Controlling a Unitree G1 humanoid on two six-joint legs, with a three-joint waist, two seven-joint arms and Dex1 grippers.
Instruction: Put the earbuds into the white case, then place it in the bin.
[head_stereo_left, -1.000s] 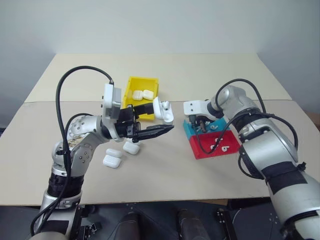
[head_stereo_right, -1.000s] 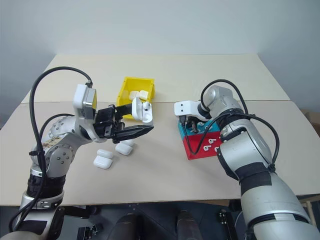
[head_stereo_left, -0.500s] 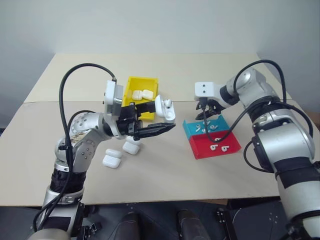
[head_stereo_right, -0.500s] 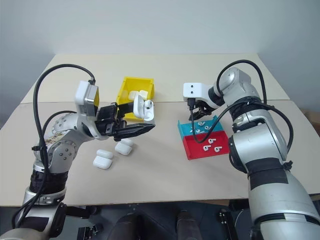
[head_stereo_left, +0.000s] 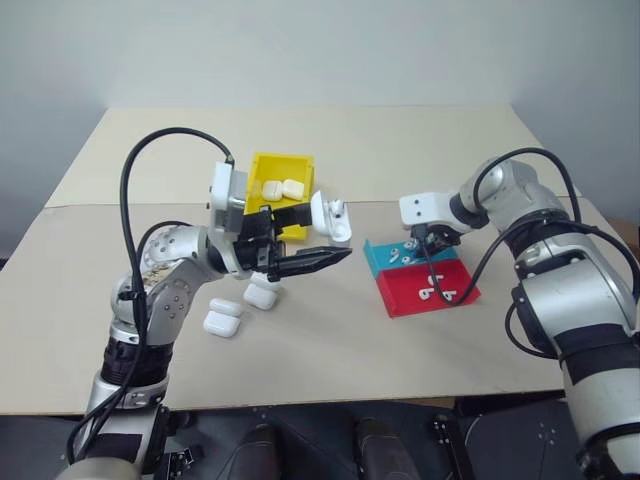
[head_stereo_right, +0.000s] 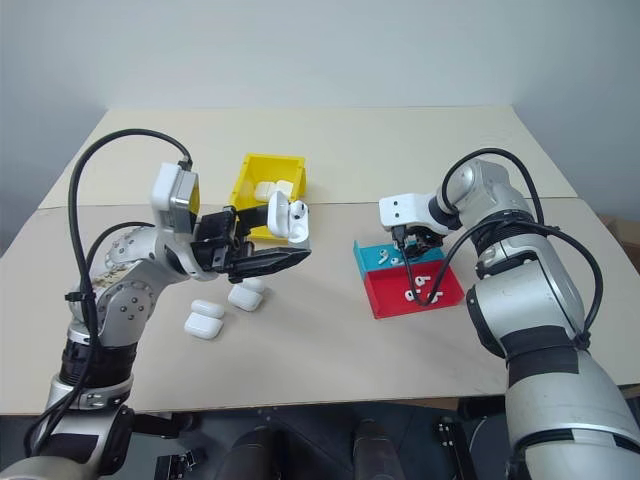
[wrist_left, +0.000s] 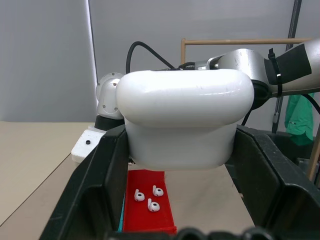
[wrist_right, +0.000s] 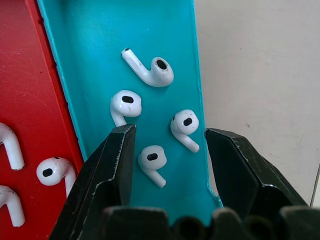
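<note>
Pale beige, the worktop (head_stereo_left: 400, 330) runs back to a plain grey wall. Much of the white case (head_stereo_left: 331, 219) is hard to read: in the left wrist view its glossy rounded body (wrist_left: 183, 117) blocks most of what lies beyond, and its open lid and the earbud seated inside can be made out only small in the head views. The left pincer (head_stereo_left: 312, 238) is clamped on this case, one black finger to each side, holding it up off the worktop, just in front of the yellow bin (head_stereo_left: 281, 190). Two more white cases lie in that bin, partly hidden by the left arm, and two spare cases (head_stereo_left: 225, 320) lie on the worktop below and behind the left pincer.

The right pincer (wrist_right: 170, 140) hangs with its fingers apart over the teal tray (wrist_right: 90, 45), nothing between them. Four earbuds (wrist_right: 150, 70) lie loose in the tray: tiny, white, stemmed, each with a dark oval opening on its head. One rests directly between the fingertips and another just beside the far finger, the other two beyond the tips. The tray's near end is cut off behind the pincer's base. Just beside the teal tray sits the red tray (wrist_right: 30, 90), with three further earbuds partly cropped at the picture's edge.
</note>
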